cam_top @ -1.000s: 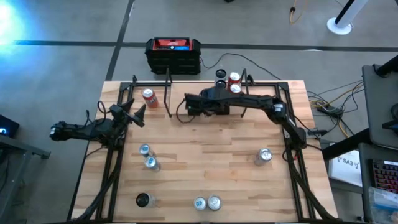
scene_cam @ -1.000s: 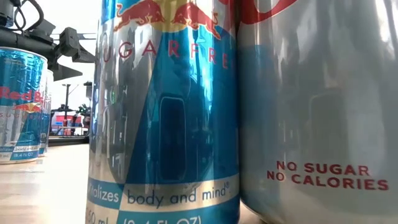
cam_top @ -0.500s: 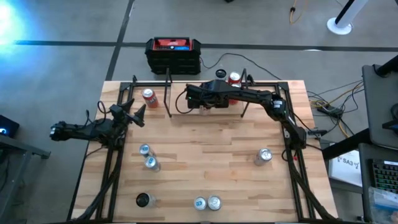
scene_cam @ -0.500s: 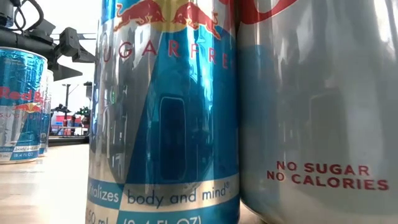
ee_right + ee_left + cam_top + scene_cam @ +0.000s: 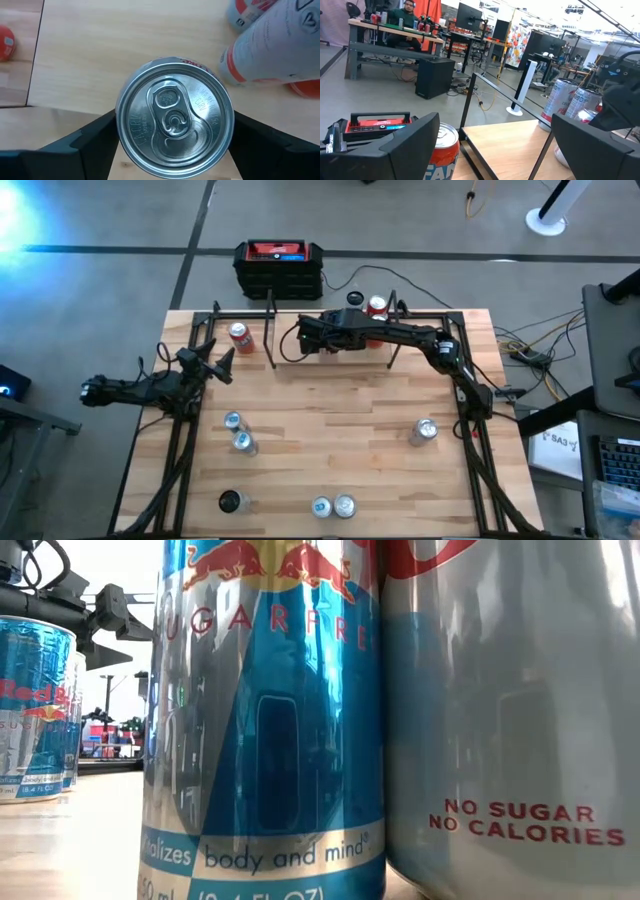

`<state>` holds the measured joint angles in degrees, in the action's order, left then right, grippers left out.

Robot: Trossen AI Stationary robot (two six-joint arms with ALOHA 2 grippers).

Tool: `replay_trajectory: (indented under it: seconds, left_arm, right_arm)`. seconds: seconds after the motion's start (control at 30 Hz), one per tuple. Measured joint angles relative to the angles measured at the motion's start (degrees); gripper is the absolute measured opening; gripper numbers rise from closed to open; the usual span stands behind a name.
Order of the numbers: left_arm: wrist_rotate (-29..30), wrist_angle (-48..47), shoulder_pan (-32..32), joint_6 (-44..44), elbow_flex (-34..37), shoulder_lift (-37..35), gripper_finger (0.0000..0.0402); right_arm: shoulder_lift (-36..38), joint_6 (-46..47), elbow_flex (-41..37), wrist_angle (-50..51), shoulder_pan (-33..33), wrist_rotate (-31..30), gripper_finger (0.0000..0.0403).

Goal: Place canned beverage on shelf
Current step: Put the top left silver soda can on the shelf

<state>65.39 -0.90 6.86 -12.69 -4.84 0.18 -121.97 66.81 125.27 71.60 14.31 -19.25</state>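
Two drink cans fill your desk-level view: a blue-and-silver Red Bull can [image 5: 265, 710] marked "SUGARFREE" and "body and mind", and just beside it a silver can [image 5: 510, 720] printed "NO SUGAR NO CALORIES" in red. Another blue can [image 5: 35, 705] bearing "Red Bull" stands further off.

At the back of the desk [image 5: 340, 430], your right claw [image 5: 305, 338] reaches over the shelf [image 5: 90, 55]. The silver-topped can [image 5: 174, 117] stands upright on the light wood board, right in the claw's mouth with its pull tab facing the wrist camera. You cannot tell whether the claw clamps it or only brackets it. A sliver of red print shows at the can's far edge, too small to read. Red-and-white cans [image 5: 265, 45] lean into view nearby on the same board.

Your left claw [image 5: 222, 363] hangs over the desk's left side with its jaws spread wide and nothing between them, pointed toward a red can [image 5: 239, 335] with white letters cut off by the claw. Behind the desk sits a black box with a red top [image 5: 279, 268].
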Motion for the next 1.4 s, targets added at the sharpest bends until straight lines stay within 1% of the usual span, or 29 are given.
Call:
replay_trajectory:
  seconds: [0.17, 0.43, 0.67, 0.77, 0.97, 1.1, 1.2, 1.4]
  left_arm:
    - [0.0, 0.0, 0.0, 0.0, 0.0, 0.0, 0.0368]
    - [0.0, 0.0, 0.0, 0.0, 0.0, 0.0, 0.0368]
    - [0.0, 0.0, 0.0, 0.0, 0.0, 0.0, 0.0368]
    - [0.0, 0.0, 0.0, 0.0, 0.0, 0.0, 0.0368]
    - [0.0, 0.0, 0.0, 0.0, 0.0, 0.0, 0.0368]
    - [0.0, 0.0, 0.0, 0.0, 0.0, 0.0, 0.0368]
    - [0.0, 0.0, 0.0, 0.0, 0.0, 0.0, 0.0368]
    - [0.0, 0.0, 0.0, 0.0, 0.0, 0.0, 0.0368]
  right_arm:
    - [-0.8, -0.5, 0.0, -0.6, 0.0, -0.5, 0.0333]
    - [-2.0, -0.4, 0.0, -0.5, 0.0, -0.7, 0.0339]
    - [-2.0, 0.9, 0.0, -0.3, -0.5, -2.1, 0.0359]
    - [-1.9, 1.6, 0.0, -0.2, -1.6, -5.2, 0.0367]
    - [-1.9, 2.2, 0.0, 0.1, -5.3, -16.3, 0.0369]
    - [-1.9, 4.5, -0.7, 0.1, -7.2, -21.4, 0.0369]
    - [-1.9, 7.3, -1.9, 0.1, -7.9, -22.8, 0.0369]
    - [-1.9, 11.5, -5.3, -0.3, -8.2, -23.4, 0.0369]
